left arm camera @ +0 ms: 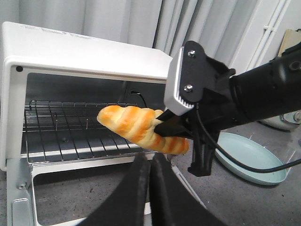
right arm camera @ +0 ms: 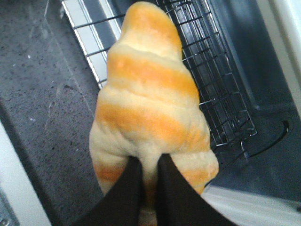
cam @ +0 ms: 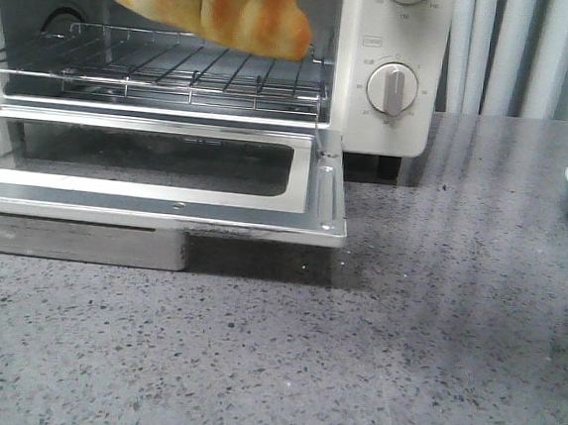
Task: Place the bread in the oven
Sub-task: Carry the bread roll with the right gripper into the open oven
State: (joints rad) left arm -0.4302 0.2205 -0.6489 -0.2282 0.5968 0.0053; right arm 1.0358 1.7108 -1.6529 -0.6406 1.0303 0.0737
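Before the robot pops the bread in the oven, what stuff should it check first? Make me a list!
1. Oven door open and lying flat: ok.
2. Wire rack bare, nothing sitting on it: ok.
3. Right claw pinching the bread tight: ok, its fingers press in near its middle.
4. Bread lifted above the rack, not touching it: ok.
5. Left claw out of the way: ok, it is shut and empty, in front of the door.
6. Bread fully inside the oven already: cannot tell; the views leave its depth unclear.
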